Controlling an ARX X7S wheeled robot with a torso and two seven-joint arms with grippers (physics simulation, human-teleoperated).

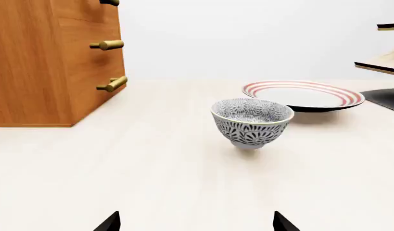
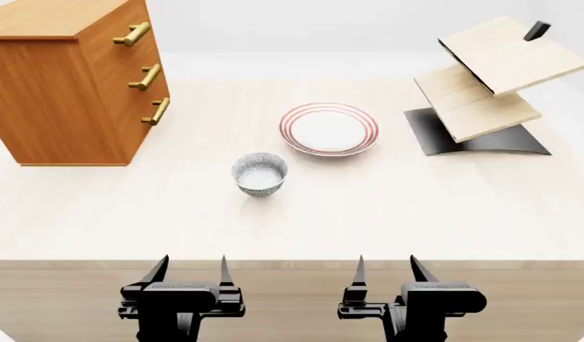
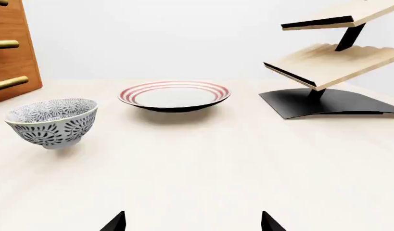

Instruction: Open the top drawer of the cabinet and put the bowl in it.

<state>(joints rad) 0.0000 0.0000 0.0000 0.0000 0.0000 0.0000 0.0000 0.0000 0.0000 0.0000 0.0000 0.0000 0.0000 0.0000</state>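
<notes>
Nothing started yet. Top drawer (image 2: pixel 132 33) shut, in cabinet (image 2: pixel 58 92) at table's far left corner. Bowl (image 2: pixel 259 173) sits mid table, near plate (image 2: pixel 328 130). Left gripper (image 2: pixel 189 271) and right gripper (image 2: pixel 386 269) both apart, empty, at near edge. Next: reach top handle, pull drawer out.

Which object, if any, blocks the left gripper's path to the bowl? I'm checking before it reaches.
Nothing visible does. Bare table lies between the left gripper and the bowl; the plate sits beyond it.
</notes>
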